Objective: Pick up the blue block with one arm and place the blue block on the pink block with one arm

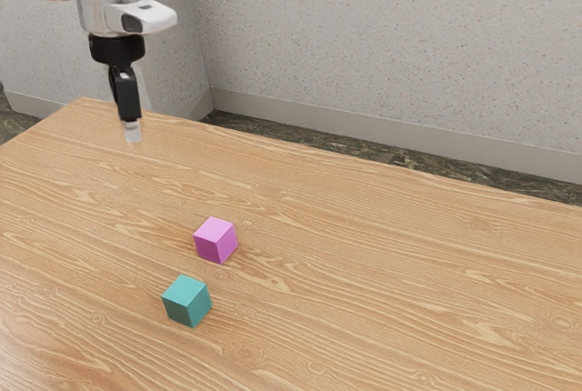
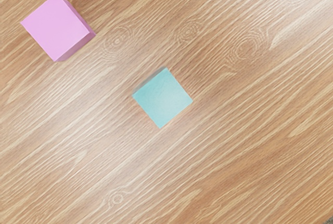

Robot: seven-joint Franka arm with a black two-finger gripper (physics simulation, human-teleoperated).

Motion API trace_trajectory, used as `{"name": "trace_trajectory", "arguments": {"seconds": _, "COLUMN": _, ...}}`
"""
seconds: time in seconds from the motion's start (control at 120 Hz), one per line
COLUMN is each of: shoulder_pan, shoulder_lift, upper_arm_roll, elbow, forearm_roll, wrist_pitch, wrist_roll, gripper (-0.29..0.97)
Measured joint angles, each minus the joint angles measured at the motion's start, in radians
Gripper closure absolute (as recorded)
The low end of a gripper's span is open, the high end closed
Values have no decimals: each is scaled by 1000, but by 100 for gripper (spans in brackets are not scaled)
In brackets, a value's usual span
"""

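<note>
Our gripper (image 1: 133,134) hangs high; we cannot tell its state. The pink block (image 1: 215,239) lies at one o'clock of the blue block (image 1: 186,300).

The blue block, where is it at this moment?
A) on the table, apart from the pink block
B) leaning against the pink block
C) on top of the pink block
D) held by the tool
A: the blue block rests on the table with bare wood between it and the pink block; the tool hangs far from both.
</note>
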Motion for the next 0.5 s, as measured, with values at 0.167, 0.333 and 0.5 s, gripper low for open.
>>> {"name": "trace_trajectory", "arguments": {"seconds": 0.167, "shoulder_pan": -5, "shoulder_lift": -7, "upper_arm_roll": -2, "elbow": -24, "forearm_roll": 28, "wrist_pitch": 35, "wrist_roll": 67, "gripper": 0}}
{"name": "trace_trajectory", "arguments": {"seconds": 0.333, "shoulder_pan": -18, "shoulder_lift": -174, "upper_arm_roll": -10, "elbow": -459, "forearm_roll": 26, "wrist_pitch": 210, "wrist_roll": 184, "gripper": 0}}
{"name": "trace_trajectory", "arguments": {"seconds": 0.5, "shoulder_pan": -96, "shoulder_lift": -168, "upper_arm_roll": -10, "elbow": -603, "forearm_roll": 30, "wrist_pitch": 436, "wrist_roll": 381, "gripper": 0}}
